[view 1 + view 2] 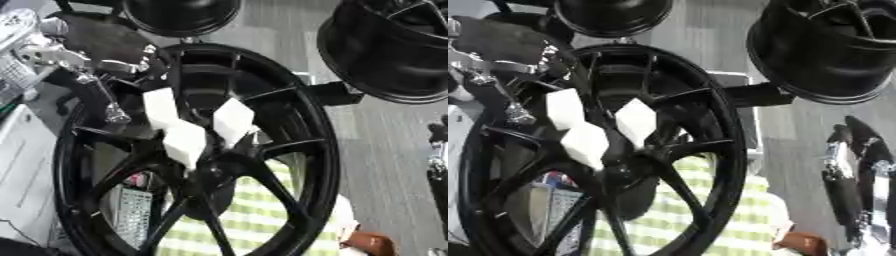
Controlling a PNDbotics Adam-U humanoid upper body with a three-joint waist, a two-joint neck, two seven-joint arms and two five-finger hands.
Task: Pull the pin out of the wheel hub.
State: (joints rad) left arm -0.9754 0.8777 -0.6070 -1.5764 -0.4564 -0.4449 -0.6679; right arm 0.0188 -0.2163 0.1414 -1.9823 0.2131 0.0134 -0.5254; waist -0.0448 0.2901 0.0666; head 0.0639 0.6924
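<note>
Wheel hub [214,172] at the middle of a big black wheel [306,120] sits just below and to the right of the left hand [96,45], which reaches in from the upper left. Three white blocks [185,142] cluster on the spokes right beside that hand's fingertips [116,114]; the pin itself cannot be made out. Whether those fingers grip anything cannot be told. The right hand [852,165] hangs at the right edge, well apart, its fingers unclear.
</note>
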